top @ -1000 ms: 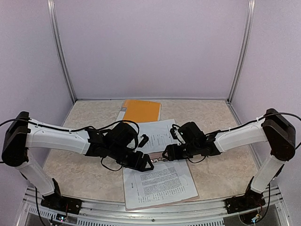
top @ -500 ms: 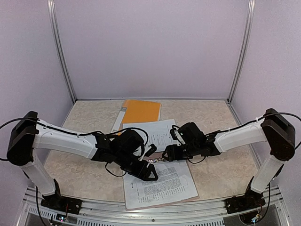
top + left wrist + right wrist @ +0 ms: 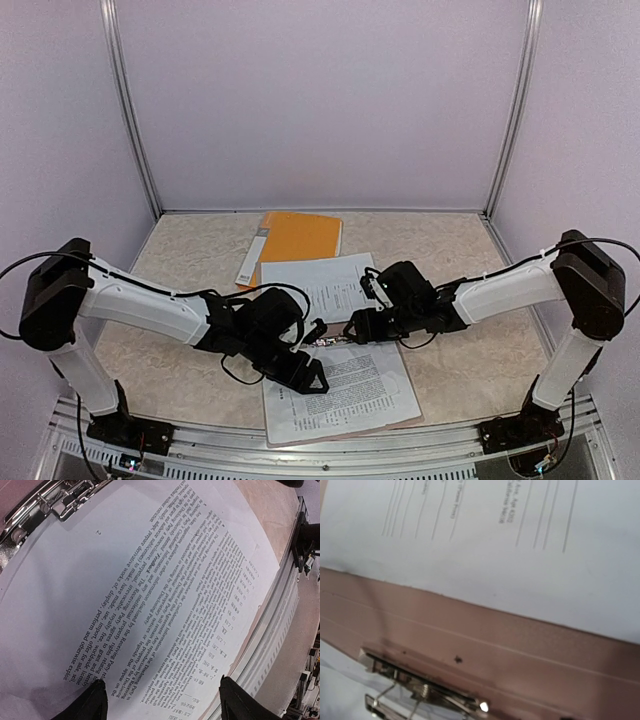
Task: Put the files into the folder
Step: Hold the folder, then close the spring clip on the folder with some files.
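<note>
Where lilac walls (image 3: 320, 100) enclose it, beige tabletop (image 3: 450, 245), files (image 3: 360, 392) atop

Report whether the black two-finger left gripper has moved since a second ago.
Yes. The left gripper slid toward the camera, farther away from the flat orange cover lying at the back.
</note>
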You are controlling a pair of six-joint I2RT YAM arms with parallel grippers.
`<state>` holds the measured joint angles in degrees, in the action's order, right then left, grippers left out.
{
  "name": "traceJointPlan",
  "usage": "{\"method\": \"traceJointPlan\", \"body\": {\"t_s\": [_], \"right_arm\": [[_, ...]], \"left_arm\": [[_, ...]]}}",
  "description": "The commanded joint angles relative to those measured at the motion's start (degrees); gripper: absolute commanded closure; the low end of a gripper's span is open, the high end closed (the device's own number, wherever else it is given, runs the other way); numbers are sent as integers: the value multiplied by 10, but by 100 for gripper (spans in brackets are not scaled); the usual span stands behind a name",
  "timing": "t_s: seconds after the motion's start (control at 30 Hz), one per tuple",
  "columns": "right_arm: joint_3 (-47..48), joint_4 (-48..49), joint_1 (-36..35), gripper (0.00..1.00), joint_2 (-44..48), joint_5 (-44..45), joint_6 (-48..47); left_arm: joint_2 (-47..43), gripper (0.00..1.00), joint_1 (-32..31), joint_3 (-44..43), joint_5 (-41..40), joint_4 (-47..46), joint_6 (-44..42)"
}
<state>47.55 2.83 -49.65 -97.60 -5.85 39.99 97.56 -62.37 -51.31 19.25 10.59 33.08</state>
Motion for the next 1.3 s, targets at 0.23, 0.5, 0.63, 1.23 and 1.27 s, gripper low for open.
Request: {"method": "traceJointPlan", "body": {"t_s": [0.23,0.5,0.63,1.23,1.27], "right_arm": [[-8,3,5,35,-2,-5,4],[-9,6,5,36,6,-14,7],[-10,10,5,36,13,-20,10],[7,33,-10,38,29,-60,8],[9,36,-11,38,28,-62,8]], "left_arm": [[22,27,-3,14,-4,-22,9],[19,27,-4,23,-10,-24,17],[17,27,-3,26,-13,-23,19],[12,27,-2,33,-23,-24,25],[12,27,-3,34,-23,-25,26]]}}
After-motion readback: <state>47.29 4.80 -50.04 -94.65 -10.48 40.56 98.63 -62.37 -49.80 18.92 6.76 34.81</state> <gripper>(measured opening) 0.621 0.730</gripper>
